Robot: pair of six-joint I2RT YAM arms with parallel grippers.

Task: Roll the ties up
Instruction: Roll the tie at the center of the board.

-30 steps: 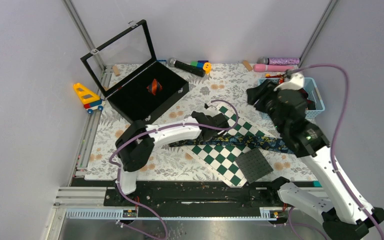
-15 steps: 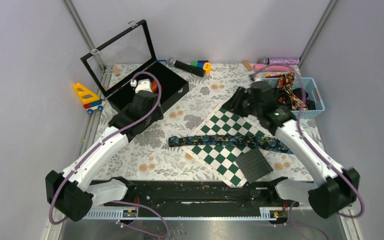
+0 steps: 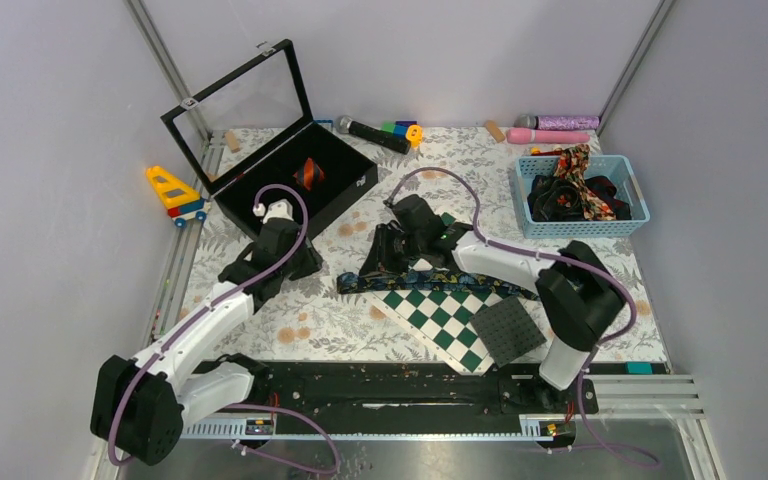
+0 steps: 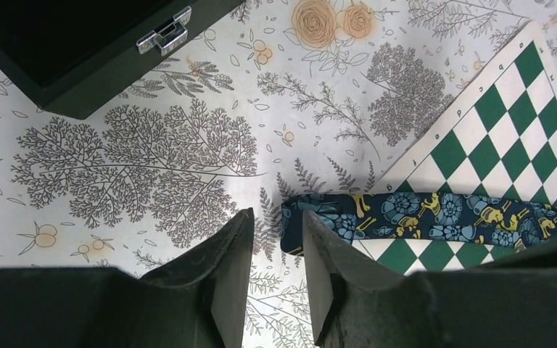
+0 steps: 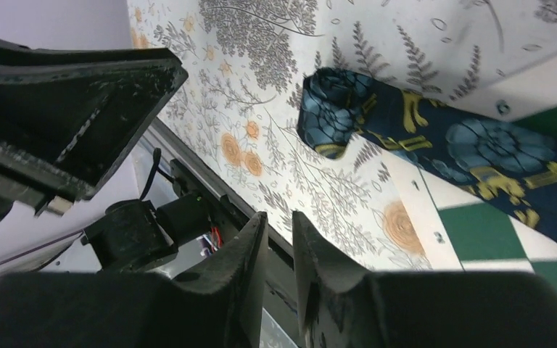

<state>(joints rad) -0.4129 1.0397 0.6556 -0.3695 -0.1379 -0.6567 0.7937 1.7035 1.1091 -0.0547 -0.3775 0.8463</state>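
Yellow and orange, a toy truck [image 3: 175, 193] sits off the far-left edge of the flower-printed worktop [image 3: 330, 330]. Next to it stands a black case [image 3: 250, 200] with its glass lid raised, and a rolled red-and-black striped tie [image 3: 307, 172] lies inside.

The left hand [image 4: 277, 225] hovers low over the worktop just in front of that case. Its fingers are set to a narrow slot with nothing between them. The dark floral tie [image 4: 435, 215] begins just off the tip of this hand's right-side finger. Its curled-over end lies on the worktop at the corner of the green-and-white chequered board [image 4: 508, 145], and from there the tie runs flat to the right across the board.

The right hand [image 5: 279, 221] reaches over the same end from the other side, also at a slim gap and gripping nothing. In its wrist view the tie's folded tip sits ahead of the fingertips, near but apart. In the overhead view the two hands face each other with the tie's left end between them.

Further right, a dark square pad [image 3: 508, 328] overlaps the board's near edge. At the far right a blue basket [image 3: 638, 195] holds a heap of more ties [image 3: 570, 192].
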